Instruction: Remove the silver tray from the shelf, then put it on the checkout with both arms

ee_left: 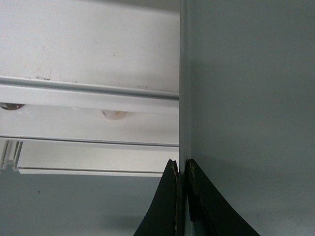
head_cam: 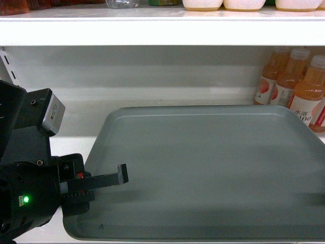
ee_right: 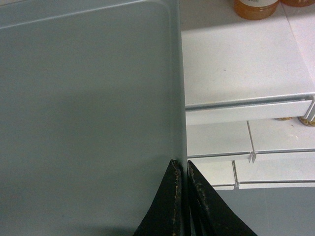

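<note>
The silver tray (head_cam: 213, 168) is a large grey-green rectangle lying flat on or just above the white shelf (head_cam: 81, 124), its near part reaching out past the shelf's front lip (ee_right: 246, 105). My left gripper (head_cam: 121, 177) is shut on the tray's left rim, one finger on top and the other hidden beneath. In the left wrist view the left gripper (ee_left: 183, 163) pinches the rim of the tray (ee_left: 246, 98). The right gripper (ee_right: 181, 164) pinches the right rim of the tray (ee_right: 88, 98); it falls outside the head view. The checkout is out of view.
Orange juice bottles (head_cam: 299, 81) stand at the back right of the shelf, close to the tray's far right corner, and show again as juice bottles (ee_right: 256, 7) in the right wrist view. An upper shelf board (head_cam: 152, 33) hangs overhead. Lower shelves (ee_right: 275, 172) show below.
</note>
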{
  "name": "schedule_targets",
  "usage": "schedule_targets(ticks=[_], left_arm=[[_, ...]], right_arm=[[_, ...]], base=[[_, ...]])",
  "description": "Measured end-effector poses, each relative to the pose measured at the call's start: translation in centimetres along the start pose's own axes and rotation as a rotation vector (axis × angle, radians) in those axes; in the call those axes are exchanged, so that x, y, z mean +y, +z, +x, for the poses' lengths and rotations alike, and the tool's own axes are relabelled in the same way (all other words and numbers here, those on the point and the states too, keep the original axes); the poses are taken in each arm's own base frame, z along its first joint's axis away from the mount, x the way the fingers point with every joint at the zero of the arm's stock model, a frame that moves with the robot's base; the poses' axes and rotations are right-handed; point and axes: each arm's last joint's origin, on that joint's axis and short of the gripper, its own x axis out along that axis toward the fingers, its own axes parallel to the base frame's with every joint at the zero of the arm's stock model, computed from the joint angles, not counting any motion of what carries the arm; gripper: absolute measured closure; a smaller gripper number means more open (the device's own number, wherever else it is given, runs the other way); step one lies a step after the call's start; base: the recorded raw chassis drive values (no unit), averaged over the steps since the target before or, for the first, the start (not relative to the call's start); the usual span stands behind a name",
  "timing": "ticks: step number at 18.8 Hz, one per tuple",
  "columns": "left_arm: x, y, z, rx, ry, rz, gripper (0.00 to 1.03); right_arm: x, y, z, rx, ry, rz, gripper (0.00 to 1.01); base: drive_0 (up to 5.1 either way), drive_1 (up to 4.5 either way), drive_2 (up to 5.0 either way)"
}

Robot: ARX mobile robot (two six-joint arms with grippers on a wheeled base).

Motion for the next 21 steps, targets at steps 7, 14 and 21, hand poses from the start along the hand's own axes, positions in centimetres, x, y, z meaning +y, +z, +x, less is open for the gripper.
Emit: schedule_targets(ticks=[7, 14, 21], left_arm=[[0.02, -0.02, -0.01, 0.001, 0.004, 0.001, 1.00], [-0.05, -0.01, -0.02, -0.002, 0.001, 0.001, 1.00], [0.03, -0.04, -0.01, 0.003, 0.006, 0.002, 1.00]], right_arm=[[0.01, 0.03, 0.00, -0.001, 0.001, 0.000, 0.98], [-0.02, 0.01, 0.00, 0.000, -0.001, 0.003, 0.98], [0.01, -0.01, -0.01, 0.002, 0.002, 0.003, 0.98]], base=[[0.0, -4.28, 4.2], [0.0, -4.20, 4.2], [0.1, -4.09, 4.3]])
